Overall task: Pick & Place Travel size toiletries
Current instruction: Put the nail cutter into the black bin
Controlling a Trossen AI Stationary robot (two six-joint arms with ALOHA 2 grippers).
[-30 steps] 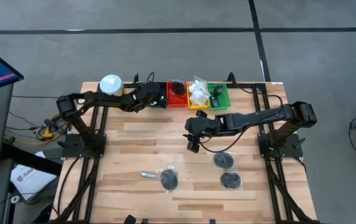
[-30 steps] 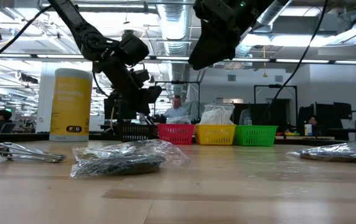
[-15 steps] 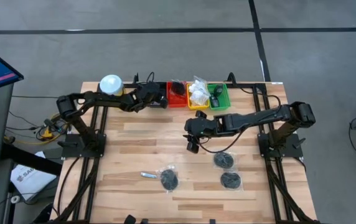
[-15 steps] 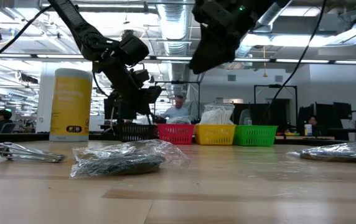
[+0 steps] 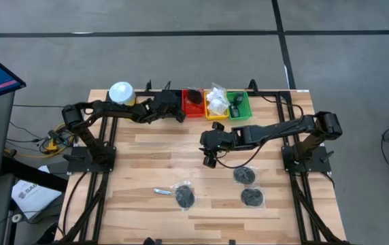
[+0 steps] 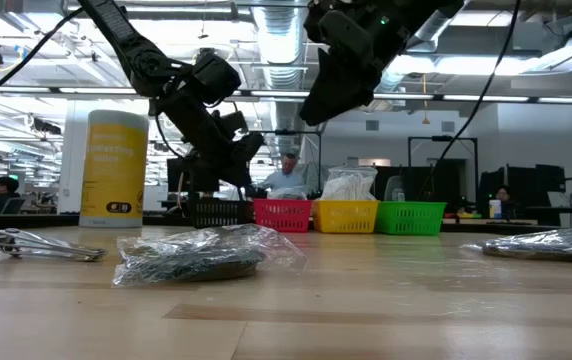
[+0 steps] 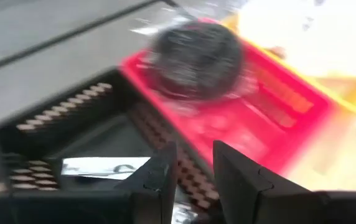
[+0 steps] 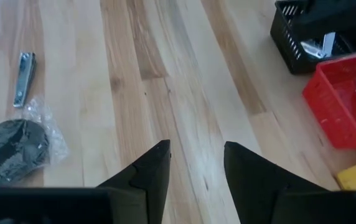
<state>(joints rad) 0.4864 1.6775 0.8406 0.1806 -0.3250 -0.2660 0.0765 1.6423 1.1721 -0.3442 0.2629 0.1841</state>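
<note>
Left gripper [image 5: 179, 114] hung over the black tray [image 5: 170, 107] at the back of the counter [image 5: 147, 163], with a small gap between its fingers and nothing in it. Right gripper [image 5: 209, 160] was up in the air over the middle of the counter, partly open and empty. Three flat black discs in clear bags [image 5: 184, 195] lay near the front, and a silver nail clipper lay just beside one. One more dark bagged thing [image 7: 195, 57], maybe a disc, sat in the red tray [image 7: 277, 118].
</note>
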